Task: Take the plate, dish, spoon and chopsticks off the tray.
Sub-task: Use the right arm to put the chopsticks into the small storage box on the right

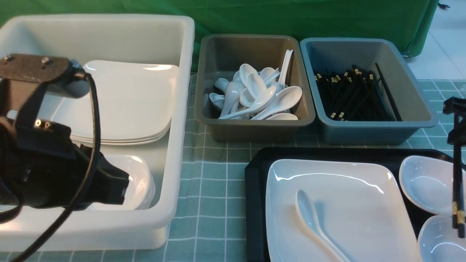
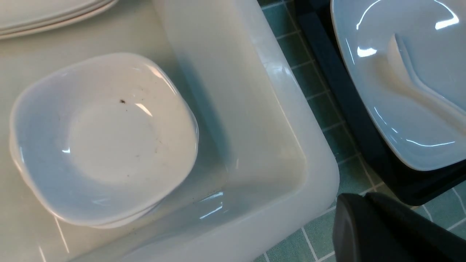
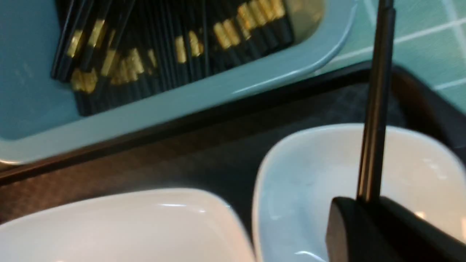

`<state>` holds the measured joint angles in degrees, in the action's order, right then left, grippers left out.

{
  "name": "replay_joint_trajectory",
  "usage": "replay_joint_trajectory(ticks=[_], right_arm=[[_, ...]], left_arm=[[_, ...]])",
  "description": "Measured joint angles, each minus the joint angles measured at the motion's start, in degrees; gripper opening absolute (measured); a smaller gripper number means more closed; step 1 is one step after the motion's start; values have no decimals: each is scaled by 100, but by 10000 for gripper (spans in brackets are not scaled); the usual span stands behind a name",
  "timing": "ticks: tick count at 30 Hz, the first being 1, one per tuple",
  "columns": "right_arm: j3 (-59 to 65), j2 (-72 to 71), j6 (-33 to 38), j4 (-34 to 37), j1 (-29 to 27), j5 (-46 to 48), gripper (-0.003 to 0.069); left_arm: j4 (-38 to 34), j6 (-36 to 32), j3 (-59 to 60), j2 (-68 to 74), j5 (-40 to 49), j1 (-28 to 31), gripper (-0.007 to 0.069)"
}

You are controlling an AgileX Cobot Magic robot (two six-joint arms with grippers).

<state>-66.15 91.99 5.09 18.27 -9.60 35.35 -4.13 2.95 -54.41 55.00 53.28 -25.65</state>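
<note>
While the right end effector (image 1: 457,140) is nearly closed, pinching the chopsticks (image 1: 458,189) at their upper part, the pair hangs upright over the right side of the tray (image 1: 255,189) with its gold band low. Its lower tip overlaps the two small white dishes (image 1: 426,182) sitting there; whether it touches one I cannot tell. The plate (image 1: 338,196) fills the tray's left and middle, and the spoon (image 1: 313,222) lies on it, bowl toward the far side, handle running to the near right. Behind the tray on the checked table (image 1: 211,182) stand a grey-brown tub (image 1: 204,91) heaped with white spoons and, just beside it, a blue-grey tub (image 1: 418,94) of black chopsticks. The left end effector (image 1: 116,185) is fully closed and empty, high above the near end of a large white tub (image 1: 182,109), which holds stacked plates (image 1: 127,102) and stacked dishes (image 2: 102,138).
</note>
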Motion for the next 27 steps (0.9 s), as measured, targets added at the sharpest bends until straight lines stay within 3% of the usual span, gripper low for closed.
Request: replay_joint_trajectory(ticks=[6,12,23,26,27], right_arm=[[-268,193,758,1704,4,-328,69],[-1107,607,921,2768,83,-1267,69],[-2414,2075,964,3108,768,-3116,69],[-2713,2496,1290,3126,1008,-3196,101],[-2856,2670,1433,3132,1110,-3161,165]], left_arm=[[39,0,0,0,-12,0,0],[40,47,0,0,-12,0,0],[44,90,0,0,20,0,7],[44,174,0,0,33,0,8],[44,214,0,0,33,0,8]])
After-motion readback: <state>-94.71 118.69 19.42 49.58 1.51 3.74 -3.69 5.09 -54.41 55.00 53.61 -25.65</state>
